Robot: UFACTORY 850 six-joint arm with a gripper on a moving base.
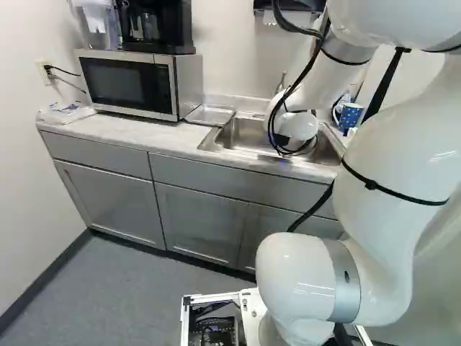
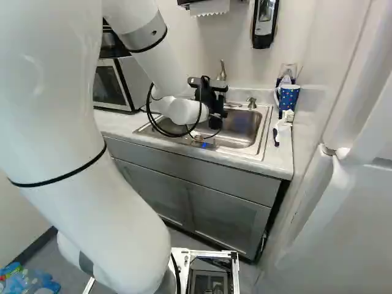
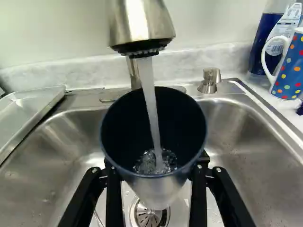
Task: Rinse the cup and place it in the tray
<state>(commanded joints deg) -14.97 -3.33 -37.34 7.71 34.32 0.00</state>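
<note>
A: Where is the cup (image 3: pixel 156 189)?
B: Over the sink (image 3: pixel 52 151), below the faucet (image 3: pixel 142 23), its mouth facing up. The wall of the cup is dark inside and metallic outside.
A: And the state of the end effector (image 2: pixel 215 109)?
B: Its two fingers pinch the cup from the left and right sides. The arm (image 2: pixel 180 111) reaches in over the near rim of the sink.
A: What enters the cup?
B: A stream of water (image 3: pixel 150 104) runs from the faucet into it; bubbling water shows at the bottom. The drain (image 3: pixel 144 218) lies in the basin beneath.
A: The tray?
B: The metal tray (image 3: pixel 33 111) lies at the left end of the sink, apart from the cup. Farther left, the microwave (image 1: pixel 130 83) stands on the counter (image 1: pixel 137 132).
A: And to the right?
B: A soap pump (image 3: pixel 209 81) stands on the far rim, right of the faucet. Beyond the right rim stand a blue mug with colored dots (image 3: pixel 288 71) and, just beside it, a bottle of blue liquid (image 3: pixel 266 40). A brush (image 2: pixel 284 119) lies nearer, on the counter.
</note>
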